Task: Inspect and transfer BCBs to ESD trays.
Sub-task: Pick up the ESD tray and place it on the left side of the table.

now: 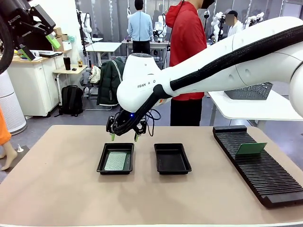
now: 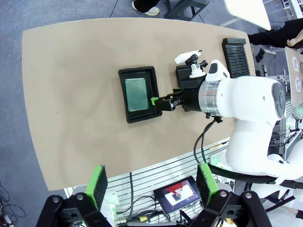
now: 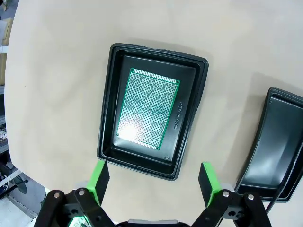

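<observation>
"Left gripper (image 1: 39, 47) status?"

"Up high at far left, well clear of the table (image 1: 61, 189). Jaws spread wide, nothing between them."

"Right gripper (image 1: 125, 137)?"

"Arm reaches across the middle. Gripper hangs just above the left tray (image 1: 101, 163), fingertips near its rim, not touching — released, green pads apart, gripping nothing."

"Boards?"

"One BCB (image 3: 149, 109) lies flat on the left tray's floor, inside the rim, perforated face up. Right tray (image 1: 172, 161) sits near it on the table, apart, long sides parallel. Farther right, the long ribbed rack (image 1: 265, 175) carries a second BCB (image 1: 251, 149) standing on edge in its slots — near the far end. Behind it, a grey mesh basket (image 1: 248, 91) on a white side table (image 1: 265, 111)."
</observation>
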`<state>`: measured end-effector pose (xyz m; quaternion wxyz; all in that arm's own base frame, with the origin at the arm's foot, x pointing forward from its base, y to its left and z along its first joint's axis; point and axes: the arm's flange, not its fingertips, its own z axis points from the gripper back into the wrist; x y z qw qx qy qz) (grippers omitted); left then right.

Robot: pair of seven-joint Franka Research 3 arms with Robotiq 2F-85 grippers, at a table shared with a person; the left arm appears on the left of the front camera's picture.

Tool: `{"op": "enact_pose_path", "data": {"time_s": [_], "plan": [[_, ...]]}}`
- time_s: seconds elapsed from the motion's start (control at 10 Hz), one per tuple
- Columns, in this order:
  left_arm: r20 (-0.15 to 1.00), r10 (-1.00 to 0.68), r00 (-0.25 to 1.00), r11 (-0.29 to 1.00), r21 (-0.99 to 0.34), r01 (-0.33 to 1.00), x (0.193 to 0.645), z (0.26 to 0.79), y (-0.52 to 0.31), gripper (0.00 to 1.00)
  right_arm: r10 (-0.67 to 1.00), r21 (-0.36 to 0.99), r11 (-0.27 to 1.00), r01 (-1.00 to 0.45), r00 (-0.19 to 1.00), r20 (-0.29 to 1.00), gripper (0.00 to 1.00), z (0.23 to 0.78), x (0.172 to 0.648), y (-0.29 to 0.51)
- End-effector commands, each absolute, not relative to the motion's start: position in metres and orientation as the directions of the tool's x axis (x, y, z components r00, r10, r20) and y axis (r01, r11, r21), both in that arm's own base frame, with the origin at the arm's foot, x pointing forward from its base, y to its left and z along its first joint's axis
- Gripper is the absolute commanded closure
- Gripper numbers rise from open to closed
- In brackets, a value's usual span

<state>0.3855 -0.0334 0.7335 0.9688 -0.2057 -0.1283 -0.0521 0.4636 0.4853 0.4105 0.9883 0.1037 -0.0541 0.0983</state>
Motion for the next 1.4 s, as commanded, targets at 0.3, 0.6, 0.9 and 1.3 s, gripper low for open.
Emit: {"op": "enact_pose_path", "data": {"time_s": [0.3, 0.6, 0.9, 1.3], "plan": [[0.270, -0.048, 0.962, 0.910, -0.385, 0.154, 0.386, 0.734, -0.033, 0.00, 0.183, 0.194, 0.959, -0.206, 0.975, 0.127, 0.00, 0.410, 0.464, 0.485], [0.248, -0.007, 0.969, 0.931, -0.351, 0.097, 0.392, 0.702, -0.045, 0.00, 0.115, 0.307, 0.942, -0.135, 0.990, 0.082, 0.00, 0.422, 0.462, 0.460], [0.238, 0.010, 0.971, 0.941, -0.330, 0.071, 0.402, 0.662, -0.062, 0.00, 0.034, 0.408, 0.911, -0.057, 0.997, 0.064, 0.00, 0.437, 0.461, 0.429], [0.175, 0.016, 0.984, 0.946, -0.322, 0.042, 0.423, 0.613, -0.091, 0.00, -0.028, 0.546, 0.838, 0.024, 1.000, -0.001, 0.00, 0.449, 0.468, 0.385]]}}
